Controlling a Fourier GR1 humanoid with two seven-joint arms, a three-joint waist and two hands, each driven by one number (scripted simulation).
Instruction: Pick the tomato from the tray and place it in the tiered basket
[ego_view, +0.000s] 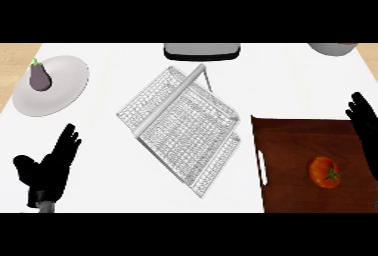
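Tomato (324, 172) on tray (295, 145), stem facing right.

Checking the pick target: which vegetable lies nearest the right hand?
The tomato on the tray, just left of the right hand; the eggplant lies on the far-left plate.

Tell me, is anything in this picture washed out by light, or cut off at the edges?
In the head view the light is even, with no glare: the tomato shows plainly on the dark tray, and the basket stays readable against the pale counter. The right hand is cut by the right edge.
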